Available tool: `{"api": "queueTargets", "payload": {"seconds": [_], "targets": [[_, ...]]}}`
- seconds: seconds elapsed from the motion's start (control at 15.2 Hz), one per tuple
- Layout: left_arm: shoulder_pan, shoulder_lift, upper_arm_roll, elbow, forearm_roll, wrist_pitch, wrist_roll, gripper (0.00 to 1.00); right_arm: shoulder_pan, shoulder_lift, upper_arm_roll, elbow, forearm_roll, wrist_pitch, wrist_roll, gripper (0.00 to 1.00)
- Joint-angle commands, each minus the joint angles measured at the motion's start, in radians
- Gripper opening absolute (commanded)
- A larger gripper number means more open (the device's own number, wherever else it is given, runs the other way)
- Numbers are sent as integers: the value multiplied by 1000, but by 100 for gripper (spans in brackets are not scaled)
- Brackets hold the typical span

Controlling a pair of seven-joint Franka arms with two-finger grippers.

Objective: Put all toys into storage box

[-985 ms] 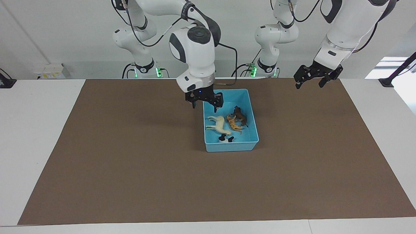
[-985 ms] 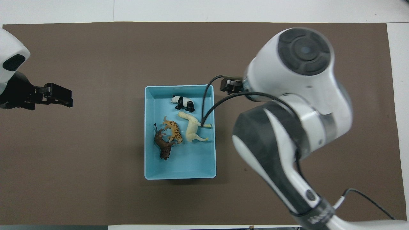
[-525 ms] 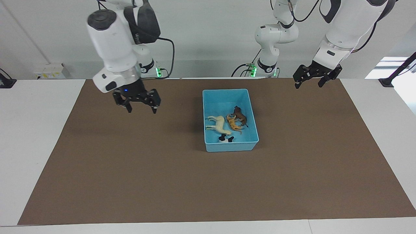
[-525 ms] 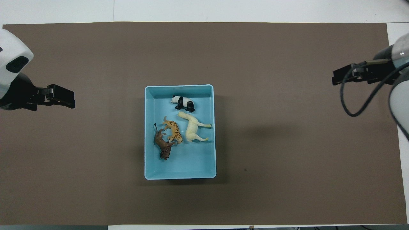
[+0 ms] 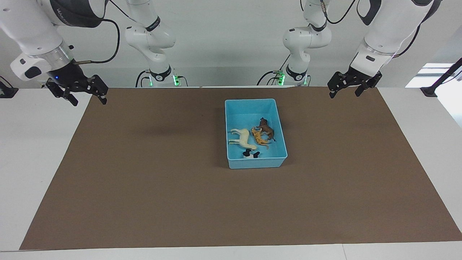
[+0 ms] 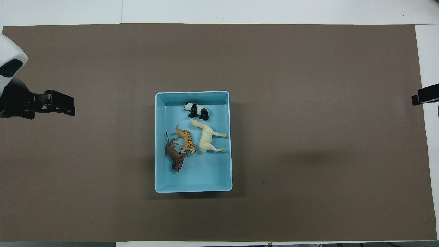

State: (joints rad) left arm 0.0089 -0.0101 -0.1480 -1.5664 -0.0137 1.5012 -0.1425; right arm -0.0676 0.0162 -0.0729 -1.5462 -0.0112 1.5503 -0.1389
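The light blue storage box (image 5: 256, 163) stands mid-table on the brown mat; it also shows in the overhead view (image 6: 202, 176). All four toys lie inside it: the cream horse (image 5: 243, 138) (image 6: 205, 137), the orange tiger (image 5: 258, 137) (image 6: 186, 139), the brown lion (image 5: 266, 129) (image 6: 175, 157) and the panda (image 5: 250, 154) (image 6: 196, 110). My right gripper (image 5: 88, 101) (image 6: 425, 98) is open and empty, raised over the mat's edge at the right arm's end. My left gripper (image 5: 343, 95) (image 6: 58, 106) is open and empty, raised over the mat at the left arm's end, waiting.
The brown mat (image 5: 144, 187) covers most of the white table (image 5: 32, 151). Nothing else lies on it besides the box.
My right arm swung from over the box's rim out to the right arm's end of the table, empty. The toys and the box stayed put. My left arm barely moved.
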Motion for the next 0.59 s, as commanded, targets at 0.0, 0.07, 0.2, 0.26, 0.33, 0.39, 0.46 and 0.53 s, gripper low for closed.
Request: {"api": "queueTargets", "payload": {"seconds": [0.0, 0.07, 0.2, 0.26, 0.33, 0.39, 0.46, 0.53], "targets": [[6, -28, -2, -35, -12, 16, 3, 100, -14, -7, 25, -2, -65, -12, 70, 100], [6, -28, -2, -35, -12, 16, 3, 100, -17, -7, 25, -2, -64, -13, 68, 100], [8, -28, -1, -35, -12, 16, 3, 100, -41, -7, 33, -12, -56, -15, 68, 100], [9, -28, -1, -35, -12, 16, 3, 100, -46, -7, 44, -14, -52, -16, 70, 100], [8, -28, -1, -35, -12, 16, 3, 100, -47, -7, 45, -14, -50, -18, 70, 100], [8, -28, -1, -35, -12, 16, 3, 100, -49, -7, 45, -14, -46, -19, 71, 100], [8, -28, -2, -35, -12, 16, 3, 100, -60, -5, 45, -11, -23, -28, 74, 100], [8, -28, -2, -35, -12, 16, 3, 100, -61, -5, 45, -5, 2, -35, 78, 100]]}}
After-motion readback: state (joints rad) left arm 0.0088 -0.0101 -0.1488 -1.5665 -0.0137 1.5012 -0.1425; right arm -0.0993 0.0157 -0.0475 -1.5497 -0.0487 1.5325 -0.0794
